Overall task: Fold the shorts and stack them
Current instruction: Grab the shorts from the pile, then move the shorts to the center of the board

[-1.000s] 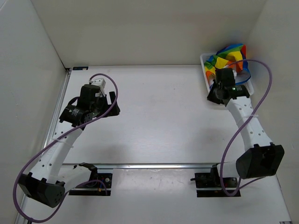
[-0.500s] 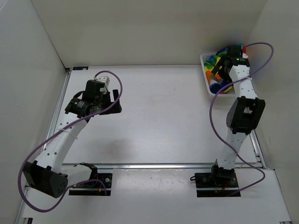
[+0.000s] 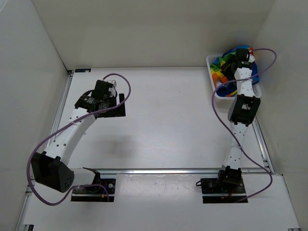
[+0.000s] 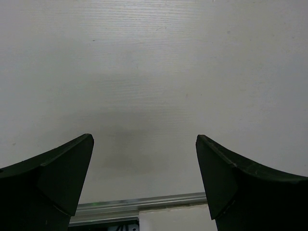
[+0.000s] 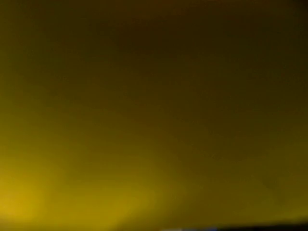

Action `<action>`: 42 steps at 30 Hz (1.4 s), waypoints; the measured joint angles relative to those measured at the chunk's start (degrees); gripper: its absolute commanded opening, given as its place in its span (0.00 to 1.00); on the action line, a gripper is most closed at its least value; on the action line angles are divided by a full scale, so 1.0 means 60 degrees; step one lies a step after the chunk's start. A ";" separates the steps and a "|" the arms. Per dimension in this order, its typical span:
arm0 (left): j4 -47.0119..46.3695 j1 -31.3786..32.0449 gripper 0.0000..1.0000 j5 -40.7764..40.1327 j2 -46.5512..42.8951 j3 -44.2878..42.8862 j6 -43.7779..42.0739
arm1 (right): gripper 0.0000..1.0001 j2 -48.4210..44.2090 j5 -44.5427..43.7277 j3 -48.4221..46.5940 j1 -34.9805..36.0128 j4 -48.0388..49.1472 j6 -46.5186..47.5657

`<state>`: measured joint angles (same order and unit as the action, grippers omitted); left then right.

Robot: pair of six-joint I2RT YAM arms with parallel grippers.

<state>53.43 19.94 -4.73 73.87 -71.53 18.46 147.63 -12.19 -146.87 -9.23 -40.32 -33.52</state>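
The white table (image 3: 168, 120) fills most of the space, walled in by plain white panels on the left, far and right sides. A metal rail (image 3: 168, 170) runs across it near the front, just beyond the two arm bases.

The left arm (image 3: 72, 134) leans up the left side of the table and bends toward the middle. The right arm (image 3: 240, 110) stretches almost straight to the far right corner. A purple cable (image 3: 219, 122) loops alongside each arm.

In that far right corner sits a white mesh basket (image 3: 211, 77). The shorts (image 3: 221, 64) are bunched up inside it, rainbow stripes showing over the rim, not folded.

The right claw (image 3: 234, 60) is pushed down into the heap of fabric. Its own camera sees only a dim yellow blur pressed close to the lens, so though the claw is spread wide, I cannot tell whether it has any cloth between its fingers.

The left claw (image 4: 144, 138) hangs over bare table with its two dark fingers (image 4: 57, 168) spread wide and nothing between them.

Small white markings on the left arm's black wrist housing (image 3: 89, 99) are too small to read.
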 measured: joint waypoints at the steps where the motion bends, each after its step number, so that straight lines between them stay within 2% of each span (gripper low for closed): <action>1: 0.0033 0.0000 1.00 -0.0004 0.0091 -0.0015 -0.0007 | 0.83 0.0168 0.0171 0.0000 -0.0011 0.0157 -0.0106; 3: 0.0073 0.0000 1.00 -0.0025 0.0259 -0.0051 -0.0018 | 0.25 0.0448 0.0601 0.0000 -0.0033 0.0477 -0.0204; 4: 0.0109 0.0000 1.00 -0.0033 0.0339 -0.0091 -0.0029 | 0.10 0.0546 0.0812 0.0000 -0.0033 0.0608 -0.0288; 5: 0.0109 0.0000 1.00 -0.0036 0.0408 -0.0109 -0.0033 | 0.00 0.0601 0.1016 0.0000 -0.0047 0.0747 -0.0372; 8: 0.0211 0.0000 1.00 -0.0058 0.0557 -0.0237 -0.0044 | 0.00 0.0554 0.1370 0.0095 -0.0051 0.1045 -0.0448; 11: 0.0313 0.0000 1.00 -0.0080 0.0645 -0.0433 -0.0015 | 0.00 -0.0080 0.1424 0.0860 -0.0058 0.1202 -0.0306; 15: 0.0342 0.0000 1.00 0.0000 0.0601 -0.0539 0.0157 | 0.00 -0.1643 0.1421 0.1654 0.0007 0.1111 0.0127; 20: 0.0503 -0.0047 1.00 0.0149 0.0229 -0.0572 0.0510 | 0.00 -0.4462 0.1781 0.1668 0.0466 0.1093 0.0827; 24: 0.1002 -0.0368 1.00 0.0153 0.0044 -0.1060 0.0845 | 0.00 -0.6856 0.2408 0.1574 0.1617 0.1151 0.1282; 29: 0.1563 -0.1315 1.00 0.0142 -0.0062 -0.1927 0.1082 | 0.00 -0.8969 0.3042 0.2171 0.4033 0.1439 0.1665; 32: 0.1759 -0.1909 1.00 0.0142 -0.0310 -0.2346 0.1188 | 0.00 -0.9661 0.3067 0.3231 0.4969 0.1494 0.1701; 35: 0.1832 -0.2495 1.00 0.0193 -0.0659 -0.2565 0.1249 | 0.00 -1.0029 0.3082 0.4936 0.5257 0.1563 0.1588; 36: 0.1858 -0.2670 1.00 0.0233 -0.0761 -0.2605 0.1257 | 0.16 -1.0061 0.3064 0.5584 0.5268 0.1545 0.1545; 38: 0.1865 -0.2907 1.00 0.0331 -0.0896 -0.2612 0.1260 | 1.00 -0.9908 0.2947 0.6757 0.5271 0.1494 0.1402; 40: 0.1876 -0.2976 1.00 0.0546 -0.0925 -0.2586 0.1257 | 1.00 -0.9267 0.2987 0.7213 0.5151 0.1064 0.1483; 42: 0.1851 -0.2983 1.00 0.0882 -0.0885 -0.2470 0.1235 | 1.00 -0.8273 0.2987 0.6940 0.4932 0.0397 0.1501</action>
<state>64.53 2.04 0.56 68.55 -86.35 25.87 98.00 5.74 -105.23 20.36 -37.93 -24.51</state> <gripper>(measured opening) 0.990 0.991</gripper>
